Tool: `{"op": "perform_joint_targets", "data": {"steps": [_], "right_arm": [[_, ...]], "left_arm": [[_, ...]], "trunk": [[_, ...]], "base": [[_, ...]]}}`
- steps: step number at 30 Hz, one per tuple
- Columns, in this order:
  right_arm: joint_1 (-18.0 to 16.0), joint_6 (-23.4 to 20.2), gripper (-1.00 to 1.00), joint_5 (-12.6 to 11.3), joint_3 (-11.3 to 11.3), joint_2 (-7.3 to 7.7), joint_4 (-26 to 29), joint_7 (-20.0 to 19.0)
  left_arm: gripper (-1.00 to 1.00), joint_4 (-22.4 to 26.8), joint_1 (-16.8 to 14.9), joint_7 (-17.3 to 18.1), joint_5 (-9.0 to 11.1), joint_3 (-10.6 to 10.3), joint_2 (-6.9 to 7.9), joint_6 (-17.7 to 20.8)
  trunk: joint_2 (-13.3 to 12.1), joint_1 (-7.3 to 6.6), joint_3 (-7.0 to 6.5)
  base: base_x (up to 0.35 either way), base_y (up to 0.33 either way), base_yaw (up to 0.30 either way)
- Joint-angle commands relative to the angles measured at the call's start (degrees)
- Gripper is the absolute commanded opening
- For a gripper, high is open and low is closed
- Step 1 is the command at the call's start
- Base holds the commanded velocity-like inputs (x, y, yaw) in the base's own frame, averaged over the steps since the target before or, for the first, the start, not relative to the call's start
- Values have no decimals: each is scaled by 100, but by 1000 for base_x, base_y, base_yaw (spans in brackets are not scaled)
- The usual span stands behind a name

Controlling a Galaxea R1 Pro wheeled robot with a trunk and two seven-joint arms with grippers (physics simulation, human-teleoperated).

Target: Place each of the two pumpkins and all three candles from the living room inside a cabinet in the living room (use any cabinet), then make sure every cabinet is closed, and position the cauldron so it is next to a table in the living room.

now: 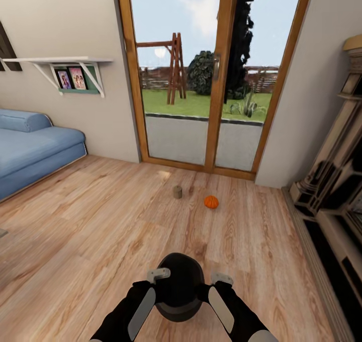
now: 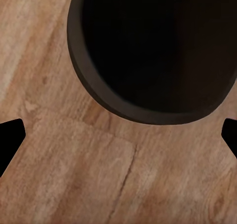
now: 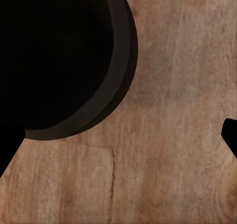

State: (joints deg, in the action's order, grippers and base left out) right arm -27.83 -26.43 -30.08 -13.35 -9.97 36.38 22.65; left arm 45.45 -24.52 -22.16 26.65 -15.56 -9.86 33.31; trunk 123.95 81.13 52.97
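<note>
The cauldron (image 1: 178, 287) is seen low in the centre of the head view, on the wooden floor (image 1: 100, 221), flanked by both arms. The left gripper (image 1: 158, 274) lies just beside its left rim and the right gripper (image 1: 221, 279) just beside its right rim, about equally near. In both wrist views the dark fingertips are spread wide with only floor between them, nothing gripped; the black mouth (image 2: 158, 46) lies beyond them. One candle (image 1: 177, 192) and one pumpkin (image 1: 211, 202) are set further up the frame, near the glass door (image 1: 211, 81)
</note>
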Motion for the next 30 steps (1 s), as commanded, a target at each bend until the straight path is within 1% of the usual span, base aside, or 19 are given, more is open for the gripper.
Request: {"op": "perform_joint_targets", "data": {"steps": [1, 3, 12, 30], "right_arm": [[-3, -11, 100, -58, -28, 4, 9, 55], [-3, -11, 100, -59, -28, 4, 9, 55], [-3, -11, 100, -52, -28, 4, 9, 55], [-3, -11, 100, -51, -28, 4, 9, 55]], "left_arm": [[100, 8, -2, -53, 60, -17, 2, 10], [100, 8, -6, -53, 60, -17, 2, 15], [100, 16, -6, -52, 60, -17, 8, 10], [100, 8, -8, -52, 79, -6, 28, 14]], "trunk": [[44, 22, 24], [124, 66, 60], [124, 66, 60], [124, 66, 60]], "base": [[0, 0, 0], [0, 0, 0], [2, 0, 0], [97, 65, 0]]}}
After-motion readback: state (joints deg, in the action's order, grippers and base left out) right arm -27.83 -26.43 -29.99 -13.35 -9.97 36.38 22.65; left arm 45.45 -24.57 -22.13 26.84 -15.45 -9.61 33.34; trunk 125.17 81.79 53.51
